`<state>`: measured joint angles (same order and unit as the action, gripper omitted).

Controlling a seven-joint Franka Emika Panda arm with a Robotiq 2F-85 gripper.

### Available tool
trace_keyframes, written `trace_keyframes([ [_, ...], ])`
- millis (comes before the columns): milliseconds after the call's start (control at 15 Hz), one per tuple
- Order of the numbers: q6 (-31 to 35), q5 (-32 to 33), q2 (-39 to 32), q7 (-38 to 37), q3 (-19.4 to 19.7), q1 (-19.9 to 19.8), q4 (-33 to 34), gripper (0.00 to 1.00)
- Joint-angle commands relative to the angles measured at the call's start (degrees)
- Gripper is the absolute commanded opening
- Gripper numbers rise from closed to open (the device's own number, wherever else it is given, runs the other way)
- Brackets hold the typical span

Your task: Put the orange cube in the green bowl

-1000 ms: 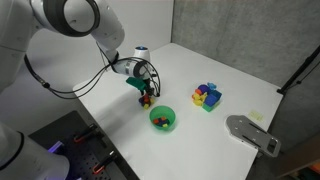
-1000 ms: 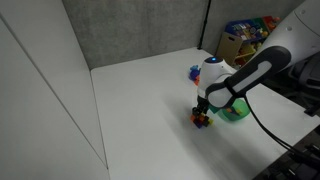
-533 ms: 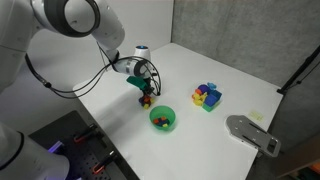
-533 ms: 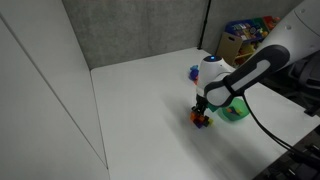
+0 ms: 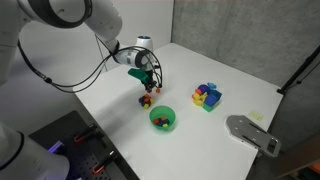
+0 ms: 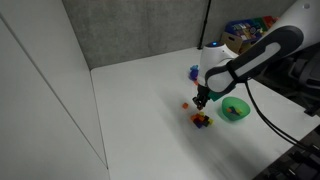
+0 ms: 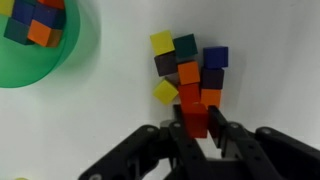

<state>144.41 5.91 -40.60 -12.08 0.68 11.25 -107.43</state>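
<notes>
In the wrist view my gripper [image 7: 197, 128] is shut on the orange cube [image 7: 196, 114], which sits between the two black fingers. Behind it lies a loose cluster of small cubes [image 7: 186, 62] in yellow, dark green, blue, orange and red. The green bowl [image 7: 62, 62] is at the upper left with a few blocks in it. In both exterior views the gripper [image 5: 150, 82] [image 6: 202, 99] hangs a little above that cluster [image 5: 146, 99] [image 6: 202, 119]. The bowl [image 5: 162, 129] [image 6: 244, 113] stands on the table just beyond the cluster.
A blue, yellow and purple pile of blocks [image 5: 207, 96] [image 6: 193, 72] sits farther back on the white table. A grey flat object [image 5: 250, 133] lies near one table corner. A box of toys [image 6: 245, 40] stands behind the table, and a wall panel borders its side.
The jaws closed on the cube while down at the cluster. The gripper has since risen a little above the table.
</notes>
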Motion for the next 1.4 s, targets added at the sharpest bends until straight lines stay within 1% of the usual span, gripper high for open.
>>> trace_keyframes([
  [0, -3.33, 0.16, 4.77, -1.63, 2.04, -0.14, -2.22, 0.11],
  [200, -4.53, 1.17, 8.20, -2.39, 4.57, -0.82, -4.86, 0.10],
  [533, -5.06, 3.30, 14.44, -3.72, 8.63, -2.68, -11.81, 0.10],
  [800, -5.71, 5.74, 18.36, -4.95, 10.62, -4.38, -16.79, 0.11],
  [867, -5.87, 6.22, 19.12, -4.97, 10.83, -4.88, -17.79, 0.54],
  [933, -5.99, 6.65, 19.95, -5.10, 11.02, -5.24, -18.68, 0.55],
  [1067, -6.38, 7.26, 21.76, -5.36, 11.14, -5.93, -20.01, 0.68],
  [1267, -7.39, 7.50, 25.40, -5.43, 10.90, -6.70, -21.20, 0.92],
  [1333, -7.97, 7.20, 26.83, -5.12, 10.57, -7.01, -21.38, 0.99],
])
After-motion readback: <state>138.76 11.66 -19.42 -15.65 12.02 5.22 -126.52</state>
